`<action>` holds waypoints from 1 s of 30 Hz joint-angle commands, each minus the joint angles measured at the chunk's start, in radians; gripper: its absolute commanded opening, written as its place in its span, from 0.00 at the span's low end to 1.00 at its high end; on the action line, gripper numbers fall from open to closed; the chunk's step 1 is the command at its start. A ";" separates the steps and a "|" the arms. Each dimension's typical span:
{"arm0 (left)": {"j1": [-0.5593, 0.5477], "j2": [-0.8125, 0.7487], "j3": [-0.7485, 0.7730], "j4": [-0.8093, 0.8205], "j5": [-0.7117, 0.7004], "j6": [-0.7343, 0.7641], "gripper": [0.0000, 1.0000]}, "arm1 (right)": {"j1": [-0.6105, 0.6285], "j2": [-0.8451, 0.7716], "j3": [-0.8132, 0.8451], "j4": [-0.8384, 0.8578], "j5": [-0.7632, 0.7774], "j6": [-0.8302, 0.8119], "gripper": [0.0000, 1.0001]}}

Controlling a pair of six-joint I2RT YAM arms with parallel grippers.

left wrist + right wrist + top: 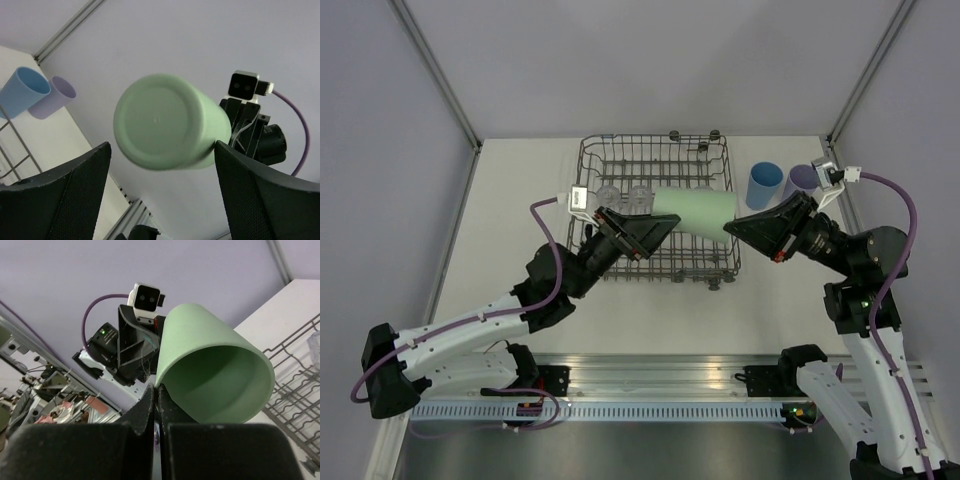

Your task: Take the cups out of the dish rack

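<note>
1. counting what's out: the blue cup (765,184) and the lavender cup (803,178) stand mouth-up on the table (520,200), touching or nearly so, just right of the rack (584,175).
2. the green cup (695,212) is out of the rack too, but not set down. it hangs on its side in the air above the rack's right half.
3. the right claw (156,390) is pinched tight on that cup's rim, one finger inside the mouth and one outside.
4. the left claw (162,146) gapes wide. the cup's base sits between and just beyond its fingers, touching neither as far as i can see.
5. the clear cups (625,197) are left in the rack, in a row from its left to behind the green cup. from the top view i can't count them surely.
6. the green cup looks empty inside, and so does the blue one. i can't see into the lavender one well.
7. by my reckoning it's near half done: green wants placing by the other two, then the clear ones.
</note>
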 commanded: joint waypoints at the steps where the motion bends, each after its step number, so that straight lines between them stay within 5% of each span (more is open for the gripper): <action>1: -0.004 0.001 0.039 -0.059 -0.017 0.008 0.87 | 0.002 0.015 0.060 -0.061 0.068 -0.090 0.00; 4: -0.004 0.001 0.034 -0.079 -0.047 0.012 0.94 | 0.002 0.029 0.085 -0.099 0.085 -0.133 0.00; 8: -0.004 -0.012 0.042 -0.122 -0.086 0.039 1.00 | 0.002 0.061 0.185 -0.404 0.174 -0.330 0.00; 17: -0.004 -0.062 0.129 -0.407 -0.224 0.149 1.00 | 0.004 0.274 0.496 -0.995 0.735 -0.762 0.00; 30: -0.004 -0.175 0.231 -0.838 -0.340 0.352 1.00 | 0.004 0.679 0.675 -1.178 1.192 -0.863 0.00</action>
